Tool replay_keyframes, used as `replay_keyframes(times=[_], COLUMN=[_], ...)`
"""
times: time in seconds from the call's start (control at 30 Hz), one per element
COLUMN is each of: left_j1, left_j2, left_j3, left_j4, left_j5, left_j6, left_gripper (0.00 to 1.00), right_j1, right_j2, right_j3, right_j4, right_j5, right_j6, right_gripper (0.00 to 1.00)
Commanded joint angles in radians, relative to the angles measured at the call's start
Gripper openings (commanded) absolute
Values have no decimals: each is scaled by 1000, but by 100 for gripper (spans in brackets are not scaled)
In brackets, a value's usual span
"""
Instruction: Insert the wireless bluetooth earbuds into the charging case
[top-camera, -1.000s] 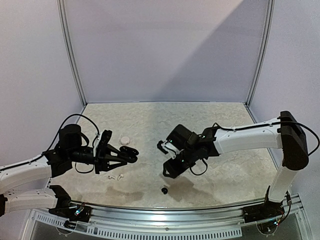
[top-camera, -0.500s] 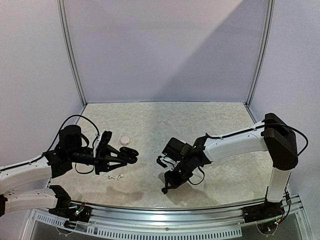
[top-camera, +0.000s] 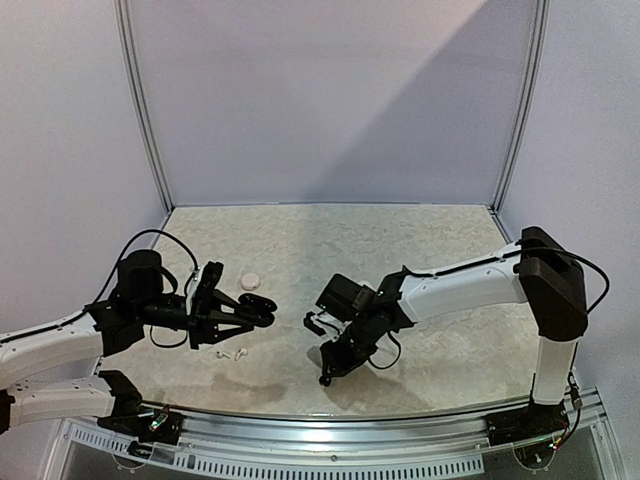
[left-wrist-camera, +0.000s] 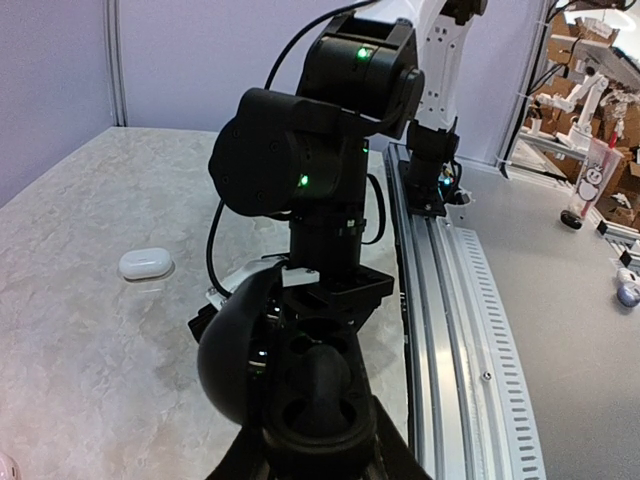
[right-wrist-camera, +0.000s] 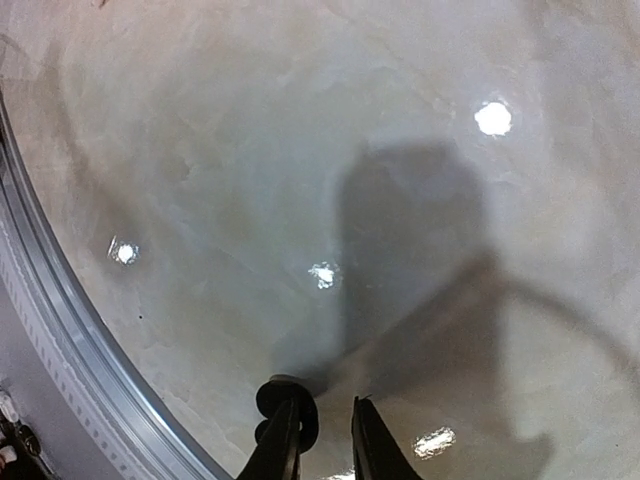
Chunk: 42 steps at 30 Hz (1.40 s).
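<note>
- Moved since a second ago: right gripper (right-wrist-camera: 326, 408), then raised over mid-table, now lowered to the surface near the front edge. Left arm's pose unchanged.
- Right gripper, state: fingers (right-wrist-camera: 372, 448) only narrowly parted, a slim gap showing between them, nothing seen inside the gap.
- Black earbud (right-wrist-camera: 287, 398): one, glossy, lying on the table (top-camera: 400, 240) at the tip of the left-hand finger in the wrist view, touching or just beside it and outside the gap. In the top view it is a dark speck directly under the gripper.
- Left gripper (top-camera: 243, 314), state: clamped on the charging case (left-wrist-camera: 305, 385), held above the table on the left side and pointing towards the right arm (left-wrist-camera: 320, 150).
- Charging case: black, lid swung open to one side, a moulded cavity facing the wrist camera. Whether any bud sits inside cannot be told.
- White earbuds (top-camera: 222, 352): two small pale pieces on the table, just nearer the front edge than the left gripper, close to each other.
- White case (left-wrist-camera: 146, 264): pebble-shaped, closed, resting flat on the table beyond the left gripper, apart from it.
- Rail (left-wrist-camera: 450, 300): slotted metal, running along the near edge of the table.
</note>
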Motion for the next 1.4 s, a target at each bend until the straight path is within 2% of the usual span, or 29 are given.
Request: replay_keyframes(times=[0.0,0.23,0.6,0.83,0.93,1.2,1.37], left_j1=[11,11,11,11,11,12,12], left_j2=[-5,-7,-8,-10,-13,-18,-16], left_j3=[-11,-14,-16,-17,-17,-14,-11], left_j4=[13,10,11,10,13,54,74], left_j5=[6,4,-1,-2,-5,10,59], left_j6=[15,20,29,29,25,14,34], left_gripper=[0,0,0,0,0,0,0], right_j1=[26,28,39,41,40,4,4], right_j2=[44,38,39,38,29,-87,-255], right_j3=[13,10,2,13,35,184,189], right_j4=[-39,-43,-36,-38,-59,-163,-34], right_j5=[-43,-79,-105,-94,-89,-5,60], right_j6=[-25,-32,-21,-23,-39,-203,-370], right_gripper=[17,11,13,0,0,0,0])
